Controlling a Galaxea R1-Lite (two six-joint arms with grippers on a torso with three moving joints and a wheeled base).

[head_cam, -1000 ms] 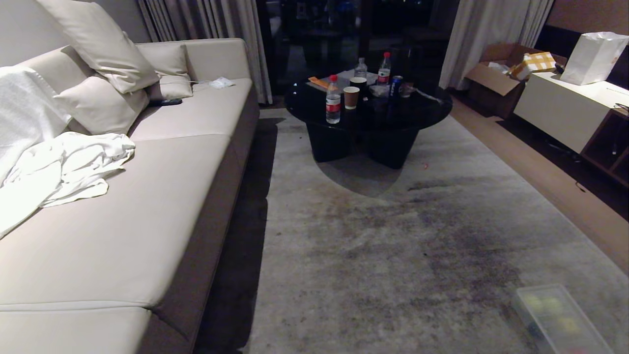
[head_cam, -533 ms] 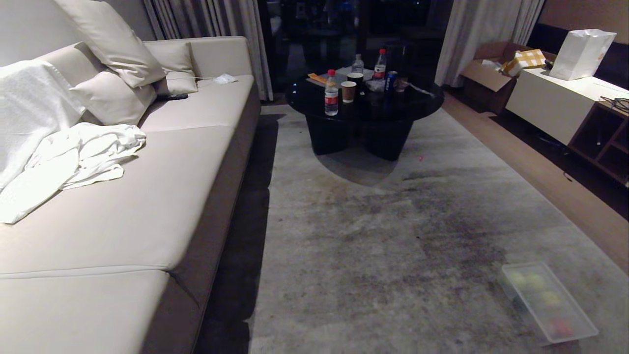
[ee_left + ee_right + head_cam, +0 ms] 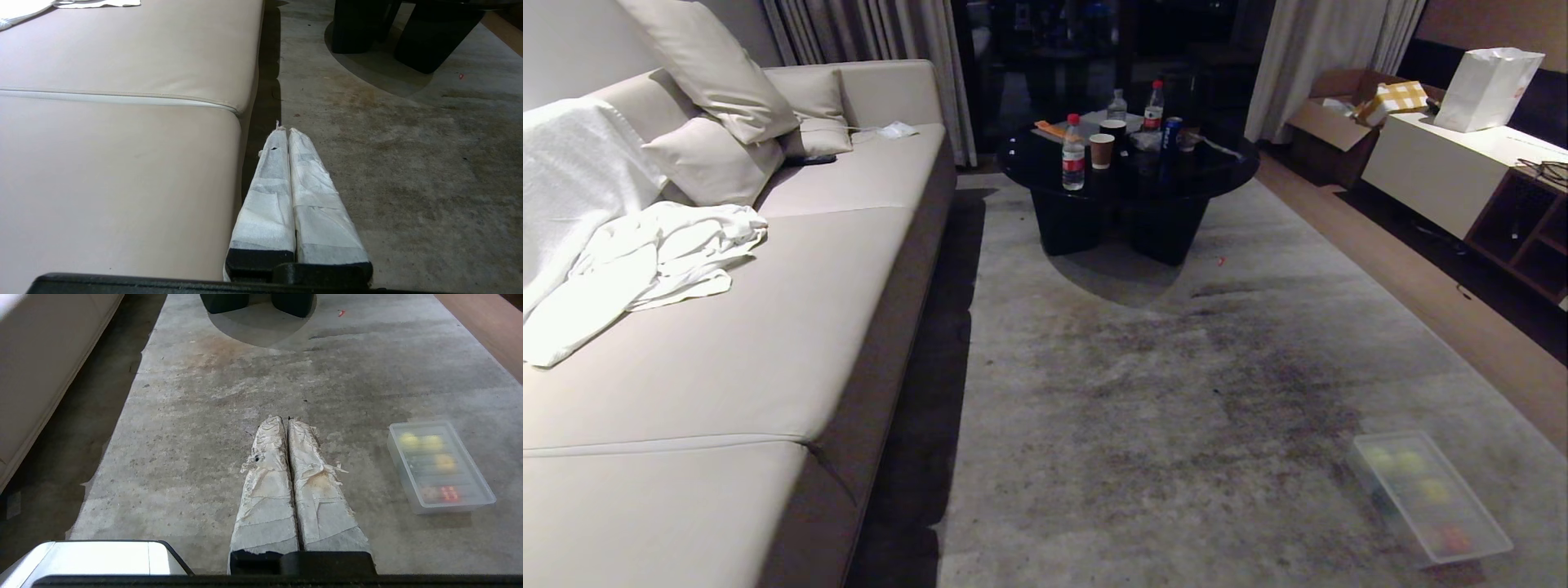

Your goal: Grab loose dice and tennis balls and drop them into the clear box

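Looking down a dim living room, with a mottled grey carpet (image 3: pixel 1160 392) running from the robot to a round black coffee table (image 3: pixel 1127 175).

A long beige sofa (image 3: pixel 768 327) lines the left side, carrying cushions (image 3: pixel 711 73) and a rumpled white cloth (image 3: pixel 645 269); curtains (image 3: pixel 1323 57) hang at the far end, and a low white cabinet (image 3: pixel 1445 171) with a white paper bag (image 3: pixel 1486 90) stands on the right beside a strip of wood floor (image 3: pixel 1437 302). Water bottles (image 3: pixel 1073 155) and a paper cup (image 3: pixel 1101 150) crowd the table top. The clear box (image 3: pixel 1425 494) sits on the carpet at the lower right, with tennis balls (image 3: pixel 419 442) and dice (image 3: pixel 447 493) showing blurred through its top. Left gripper (image 3: pixel 284 132) hangs beside the sofa edge, its taped fingers pressed together with nothing between them; right gripper (image 3: pixel 286 420) hovers over bare carpet near the box, likewise closed and empty.
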